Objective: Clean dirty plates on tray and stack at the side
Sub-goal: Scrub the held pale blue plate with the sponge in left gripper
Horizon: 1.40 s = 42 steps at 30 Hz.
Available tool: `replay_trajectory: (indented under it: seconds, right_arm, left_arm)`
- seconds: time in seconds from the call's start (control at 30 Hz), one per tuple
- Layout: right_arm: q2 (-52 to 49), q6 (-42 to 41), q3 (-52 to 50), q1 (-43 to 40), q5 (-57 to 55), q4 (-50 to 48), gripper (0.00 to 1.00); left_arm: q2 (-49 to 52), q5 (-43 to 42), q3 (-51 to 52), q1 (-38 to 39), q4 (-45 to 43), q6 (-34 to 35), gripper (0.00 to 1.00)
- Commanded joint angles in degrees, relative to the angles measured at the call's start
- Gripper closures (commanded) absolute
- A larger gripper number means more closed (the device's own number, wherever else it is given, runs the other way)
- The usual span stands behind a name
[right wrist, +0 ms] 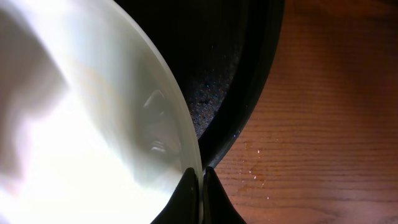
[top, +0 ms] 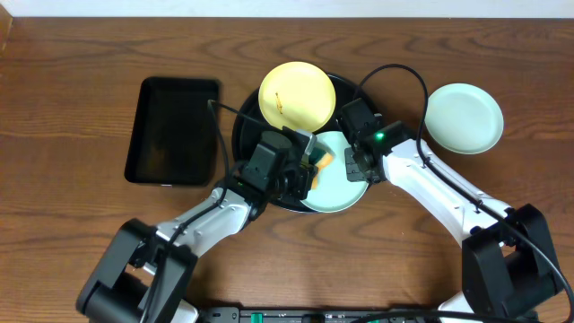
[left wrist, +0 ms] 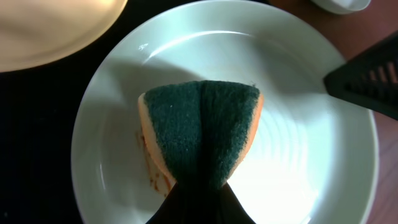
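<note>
The round black tray holds a pale yellow plate at its back and a mint plate at its front right. My left gripper is shut on a green and orange sponge and presses it onto the mint plate. Brown smudges show beside the sponge. My right gripper is shut on that plate's rim, over the tray's edge. A second mint plate lies on the table to the right.
A smaller rectangular black tray lies left of the round one. The yellow plate has a small mark on it and sits close behind the sponge. Both arms cross the table's front half.
</note>
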<state>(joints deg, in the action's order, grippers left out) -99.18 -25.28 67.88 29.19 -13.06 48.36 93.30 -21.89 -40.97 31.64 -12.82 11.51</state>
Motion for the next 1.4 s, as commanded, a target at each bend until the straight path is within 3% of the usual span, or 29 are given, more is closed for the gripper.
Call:
replay_trajectory:
  seconds: [0.0,1.37]
  right_arm:
    - [-0.9,-0.4,0.6,0.1,0.0,0.3,0.99]
    - [-0.9,-0.3,0.6,0.1,0.0,0.3,0.99]
  left_arm:
    - [2.3,0.6,-1.4,0.2,-0.9,-1.2,0.92]
    - [7.6,1.9,-0.5,0.2,-5.2,-1.2,0.92]
